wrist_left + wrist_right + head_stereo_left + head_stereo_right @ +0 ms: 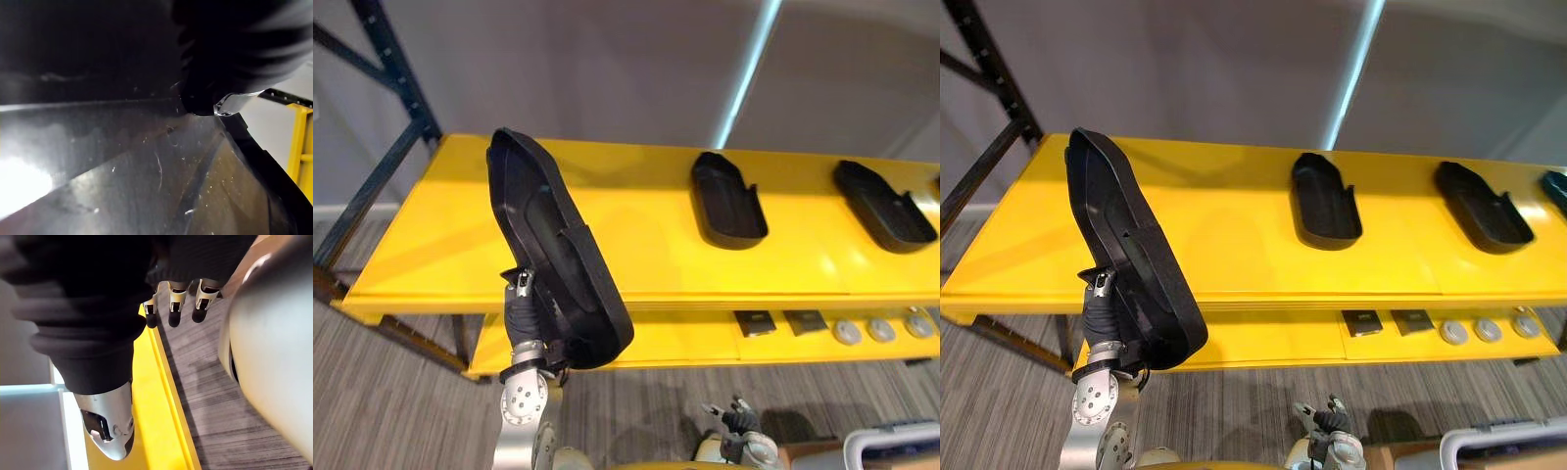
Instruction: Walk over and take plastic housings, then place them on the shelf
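Closest in, the left hand (523,315) has its thumb and fingers clamped on the lower end of a long black plastic housing (553,230). The housing stands steeply tilted, its upper end over the front left part of the yellow metal shelf (636,245) and its lower end below the shelf's front edge. Two more black plastic housings lie flat on that top shelf, one near the middle (729,201) and one well apart to its right (884,206), while the right hand (738,421) hangs low above the grey wood-plank floor (401,392), its fingers (176,308) loosely relaxed and holding nothing.
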`<state>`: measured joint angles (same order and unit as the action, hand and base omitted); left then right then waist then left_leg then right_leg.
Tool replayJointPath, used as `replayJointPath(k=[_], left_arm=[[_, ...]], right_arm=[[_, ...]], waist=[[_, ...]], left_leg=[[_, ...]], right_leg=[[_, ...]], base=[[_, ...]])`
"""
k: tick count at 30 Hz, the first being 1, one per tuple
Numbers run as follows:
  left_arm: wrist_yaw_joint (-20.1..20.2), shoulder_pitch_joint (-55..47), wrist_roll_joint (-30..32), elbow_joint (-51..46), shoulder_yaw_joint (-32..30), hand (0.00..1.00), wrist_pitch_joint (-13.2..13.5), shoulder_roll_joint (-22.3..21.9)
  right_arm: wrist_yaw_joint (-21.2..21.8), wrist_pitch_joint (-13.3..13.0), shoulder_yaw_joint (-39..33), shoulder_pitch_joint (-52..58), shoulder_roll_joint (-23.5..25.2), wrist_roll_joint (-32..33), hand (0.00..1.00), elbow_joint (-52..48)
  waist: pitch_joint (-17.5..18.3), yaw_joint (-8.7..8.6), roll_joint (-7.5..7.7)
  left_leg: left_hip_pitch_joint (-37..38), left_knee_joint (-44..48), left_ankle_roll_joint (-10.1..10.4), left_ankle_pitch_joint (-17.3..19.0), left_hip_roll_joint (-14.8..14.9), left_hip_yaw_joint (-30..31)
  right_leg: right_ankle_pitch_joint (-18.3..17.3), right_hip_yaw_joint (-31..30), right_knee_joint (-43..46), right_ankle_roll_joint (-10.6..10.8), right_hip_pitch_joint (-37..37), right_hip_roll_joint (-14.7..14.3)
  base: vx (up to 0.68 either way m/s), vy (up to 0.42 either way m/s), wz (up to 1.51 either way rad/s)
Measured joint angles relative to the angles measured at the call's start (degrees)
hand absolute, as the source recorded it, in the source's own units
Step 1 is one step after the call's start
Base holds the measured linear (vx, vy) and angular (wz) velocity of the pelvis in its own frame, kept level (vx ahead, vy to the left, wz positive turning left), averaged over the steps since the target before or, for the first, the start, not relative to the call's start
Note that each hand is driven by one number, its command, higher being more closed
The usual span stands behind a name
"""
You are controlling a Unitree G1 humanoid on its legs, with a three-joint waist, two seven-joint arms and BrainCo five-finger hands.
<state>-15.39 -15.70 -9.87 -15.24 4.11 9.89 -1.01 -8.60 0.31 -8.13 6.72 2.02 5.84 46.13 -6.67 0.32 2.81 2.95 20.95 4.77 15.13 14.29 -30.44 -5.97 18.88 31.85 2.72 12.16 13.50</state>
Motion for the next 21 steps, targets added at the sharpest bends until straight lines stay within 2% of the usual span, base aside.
replayJointPath(k=[1, 2, 3, 4, 5, 10, 15, 21], left_arm=[[0.4, 0.6, 0.6, 0.0, 0.0, 1.00, 0.0, -0.1], [0.3, 0.9, 0.8, 0.1, 0.1, 1.00, 0.0, -0.4], [0.3, 1.0, 1.0, 0.1, 0.1, 1.00, 0.0, -0.7], [0.2, 0.9, 1.3, 0.5, 0.0, 1.00, -0.2, -2.2], [0.2, 0.9, 1.7, 0.5, 0.0, 1.00, -0.5, -2.7], [0.3, 1.5, 2.8, 1.8, 0.8, 1.00, -0.6, -2.8], [0.3, 1.5, 3.7, 3.6, -0.4, 1.00, -0.8, -2.9], [-0.5, 1.5, 8.1, 6.2, -2.6, 1.00, -3.7, -2.0]], right_arm=[[0.0, 0.0, 0.0, 0.0, 0.4, -0.1, 0.00, 0.3], [0.0, 0.0, 0.1, 0.0, 0.4, -0.2, 0.00, 0.4], [0.0, 0.0, 0.2, 0.0, 0.4, -0.2, 0.00, 0.5], [0.0, 0.0, 0.1, -0.5, -0.2, -0.2, 0.00, 0.9], [0.0, -0.1, 0.1, -0.7, -0.2, -0.2, 0.00, 0.8], [0.1, -0.1, 0.0, -0.4, 0.1, -0.1, 0.00, 1.0], [0.1, -0.1, 0.0, -0.3, 0.2, -0.3, 0.00, 2.0], [0.3, -0.1, -0.1, 0.4, 0.3, -1.1, 0.00, 2.1]], waist=[[0.0, 0.01, 0.06], [0.1, 0.14, 0.11], [0.1, 0.15, 0.14], [-0.4, -0.01, -0.82], [-0.4, 0.33, -1.55], [0.2, 0.31, -1.69], [1.9, 0.48, -1.93], [2.8, 0.57, -1.85]], left_leg=[[0.2, -0.7, -0.3, -0.2, -0.5, -0.6], [-0.3, -0.9, -0.4, -0.5, -1.4, -0.7], [-0.5, -0.9, -0.4, -0.5, -2.0, -0.6], [-0.2, -1.2, -0.8, -0.8, -2.3, 1.0], [-0.5, -2.0, -1.0, -1.5, -2.6, 3.8], [3.2, -7.0, -0.2, -4.4, -3.3, 6.4], [3.9, -10.5, 0.6, -5.4, -3.4, 6.6], [3.3, -11.2, 0.3, -5.7, -3.9, 6.5]], right_leg=[[-4.4, 0.4, 0.4, -0.2, -0.4, -4.6], [-6.5, -1.3, -2.7, -1.6, -0.6, -8.1], [-7.2, -2.5, -5.3, -4.2, -1.4, -9.1], [-6.3, -5.1, -7.2, -5.4, -2.7, -10.6], [-6.1, -7.4, -8.3, -5.3, -3.0, -11.5], [-5.6, -6.1, -11.2, -5.9, -6.7, -12.4], [-3.1, -6.0, -14.9, -5.8, -7.5, -13.6], [1.2, -6.4, -20.5, -4.8, -9.1, -13.6]], base=[[0.03, 0.038, -0.25], [0.04, 0.027, -0.13], [0.06, -0.022, -0.17], [0.05, -0.032, -0.24], [0.05, -0.038, -0.33], [0.03, -0.077, 0.08], [-0.05, -0.002, -0.01], [-0.11, 0.073, -0.01]])
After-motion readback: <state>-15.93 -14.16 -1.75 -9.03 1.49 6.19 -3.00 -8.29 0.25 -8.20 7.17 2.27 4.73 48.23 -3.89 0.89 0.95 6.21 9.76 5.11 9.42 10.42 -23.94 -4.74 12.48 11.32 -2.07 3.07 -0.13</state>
